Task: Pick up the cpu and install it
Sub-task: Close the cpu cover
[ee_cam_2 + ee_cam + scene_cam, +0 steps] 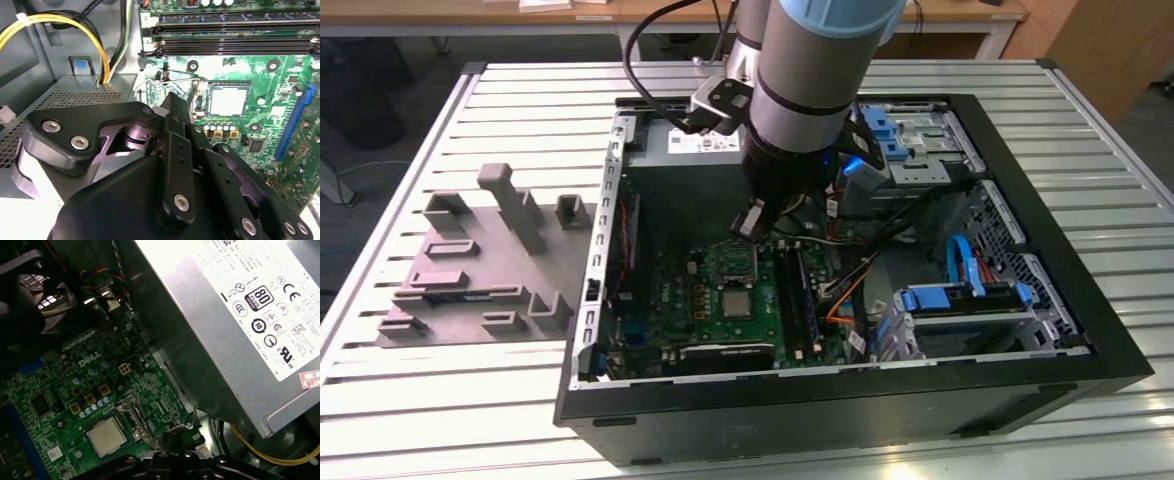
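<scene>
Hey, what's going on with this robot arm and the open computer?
A robot arm has reached into an open computer case lying on a slatted table. Its gripper sits low over the green motherboard, close to the socket's metal lever. The cpu already lies flat in its socket, its silver top showing in both wrist views. Nothing appears to be held between the fingers. A grey moulded tray rests beside the case, at the exterior view's left.

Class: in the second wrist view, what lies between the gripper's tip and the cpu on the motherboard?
In the second wrist view, the socket's metal frame edge and wire lever lie between the gripper and the cpu.
</scene>
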Controlling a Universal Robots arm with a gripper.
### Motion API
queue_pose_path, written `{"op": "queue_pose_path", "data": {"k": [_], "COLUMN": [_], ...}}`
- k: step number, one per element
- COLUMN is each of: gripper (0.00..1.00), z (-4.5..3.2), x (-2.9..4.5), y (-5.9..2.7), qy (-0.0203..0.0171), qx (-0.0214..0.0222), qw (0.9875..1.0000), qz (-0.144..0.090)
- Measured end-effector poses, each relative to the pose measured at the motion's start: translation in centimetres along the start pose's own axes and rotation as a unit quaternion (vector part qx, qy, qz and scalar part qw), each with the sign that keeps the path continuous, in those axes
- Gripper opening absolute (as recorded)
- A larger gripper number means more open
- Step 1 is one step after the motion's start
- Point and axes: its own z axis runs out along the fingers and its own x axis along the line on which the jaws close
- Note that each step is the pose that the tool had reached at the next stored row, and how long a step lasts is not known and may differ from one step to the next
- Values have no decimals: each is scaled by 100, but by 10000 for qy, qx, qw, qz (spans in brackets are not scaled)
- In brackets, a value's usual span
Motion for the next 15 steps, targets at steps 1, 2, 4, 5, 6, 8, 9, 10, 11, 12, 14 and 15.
{"op": "queue_pose_path", "data": {"k": [1,2,4,5,6,8,9,10,11,12,14,15], "gripper": [11,11,11,11,11,11,11,11,11,11,11,11], "z": [0,1,0,-1,-1,-1,-1,-2,-2,-2,-3,-3], "x": [0,0,1,2,5,9,12,15,18,20,25,28], "y": [0,0,-1,-1,-2,-5,-6,-8,-10,-11,-14,-16], "qy": [26,47,66,68,69,70,70,71,72,73,74,75], "qx": [17,30,41,43,43,43,43,43,43,42,42,42], "qw": [10000,10000,10000,10000,10000,10000,10000,10000,10000,10000,10000,10000], "qz": [1,1,-1,-3,-5,-12,-17,-22,-28,-34,-45,-50]}}
